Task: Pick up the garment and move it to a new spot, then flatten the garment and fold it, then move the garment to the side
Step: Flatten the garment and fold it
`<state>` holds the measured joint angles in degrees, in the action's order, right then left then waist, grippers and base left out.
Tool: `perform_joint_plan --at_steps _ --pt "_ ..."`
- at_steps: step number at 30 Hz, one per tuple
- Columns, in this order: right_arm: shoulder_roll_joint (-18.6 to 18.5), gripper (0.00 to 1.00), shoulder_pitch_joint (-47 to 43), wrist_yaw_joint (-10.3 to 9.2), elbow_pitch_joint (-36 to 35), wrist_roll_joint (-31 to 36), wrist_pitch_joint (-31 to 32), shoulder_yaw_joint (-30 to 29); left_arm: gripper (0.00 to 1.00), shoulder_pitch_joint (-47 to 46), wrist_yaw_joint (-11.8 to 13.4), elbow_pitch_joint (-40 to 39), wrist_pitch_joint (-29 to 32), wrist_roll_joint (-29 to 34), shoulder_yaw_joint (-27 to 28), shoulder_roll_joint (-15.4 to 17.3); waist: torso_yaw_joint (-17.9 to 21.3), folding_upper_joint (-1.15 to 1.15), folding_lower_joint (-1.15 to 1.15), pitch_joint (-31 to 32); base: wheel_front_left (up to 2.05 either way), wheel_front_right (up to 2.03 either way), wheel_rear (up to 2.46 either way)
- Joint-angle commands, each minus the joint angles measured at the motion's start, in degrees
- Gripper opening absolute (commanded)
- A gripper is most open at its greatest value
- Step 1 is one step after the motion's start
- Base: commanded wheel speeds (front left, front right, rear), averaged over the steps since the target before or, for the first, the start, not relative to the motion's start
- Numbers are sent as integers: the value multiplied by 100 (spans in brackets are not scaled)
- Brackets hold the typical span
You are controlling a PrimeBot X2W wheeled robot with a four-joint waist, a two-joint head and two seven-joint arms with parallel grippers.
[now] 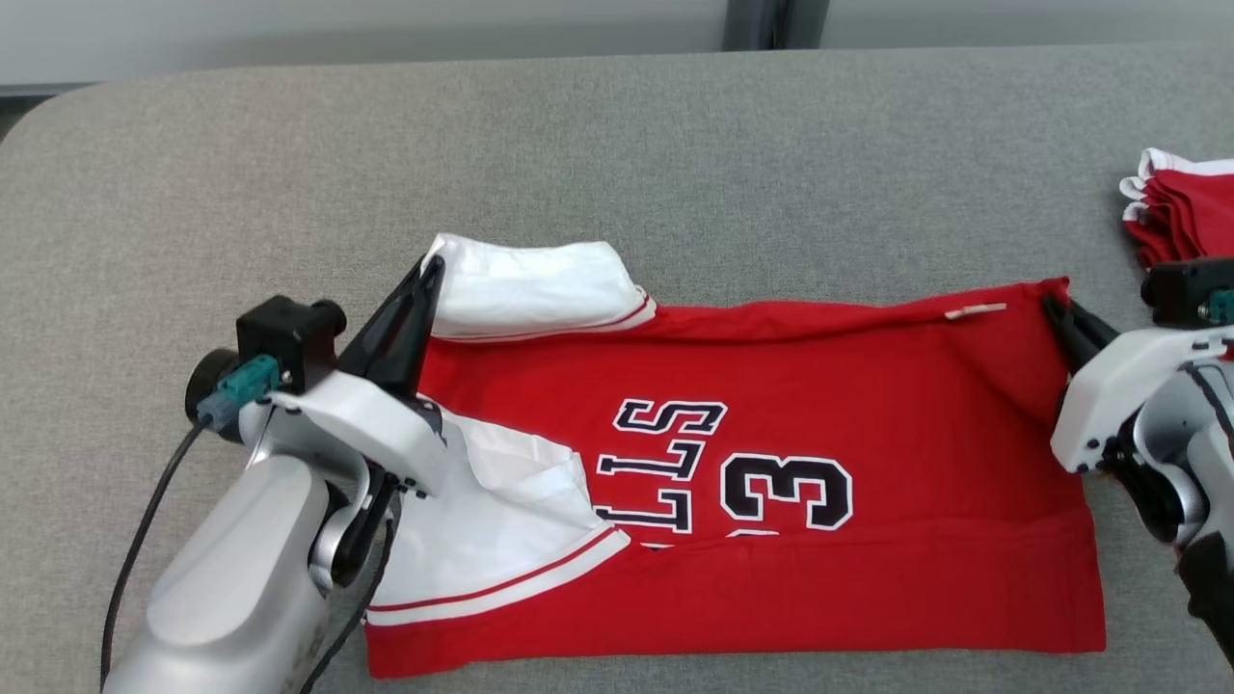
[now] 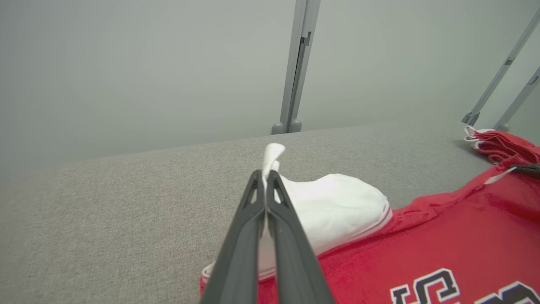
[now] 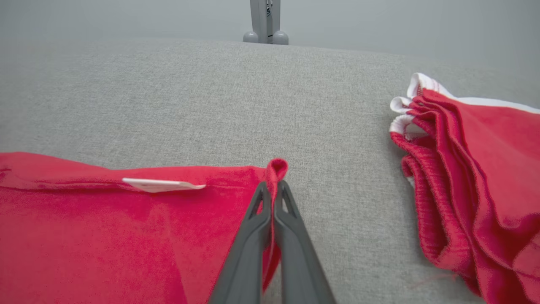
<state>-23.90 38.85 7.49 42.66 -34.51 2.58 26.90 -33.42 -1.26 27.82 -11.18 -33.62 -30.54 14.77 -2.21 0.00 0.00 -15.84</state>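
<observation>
Left end effector (image 1: 436, 268) & right end effector (image 1: 1053, 306) were clamped on shirt (image 1: 868, 405) corners.
Best plan was to lift both evenly, w/ cloth kept tight.

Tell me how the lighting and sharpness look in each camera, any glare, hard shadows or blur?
Head view: soft, even light, no glare, the jersey lettering sharp. Left wrist view: the fingers look slightly soft close to the lens, shadows faint. Right wrist view: table weave crisp nearby, hazier toward the far edge.
</observation>
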Motion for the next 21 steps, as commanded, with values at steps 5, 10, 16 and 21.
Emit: perform_joint_plan --at_steps 5,10,16,21 --pt "-212 0 -745 1 -533 -309 -380 53 0 885 326 -925 48 -59 29 292 13 0 0 322 0 0 0" --pt "-351 0 -1311 1 -944 -302 -539 -109 0 1697 675 -1714 144 -186 133 518 45 0 0 474 0 0 0" --pt "-325 0 -1886 1 -1374 -151 -545 -372 0 2422 957 -2262 311 -350 153 650 88 0 0 563 0 0 0" --pt "-223 0 -2220 1 -1641 -12 -480 -585 0 2690 1069 -2347 317 -411 183 693 121 0 0 586 0 0 0"
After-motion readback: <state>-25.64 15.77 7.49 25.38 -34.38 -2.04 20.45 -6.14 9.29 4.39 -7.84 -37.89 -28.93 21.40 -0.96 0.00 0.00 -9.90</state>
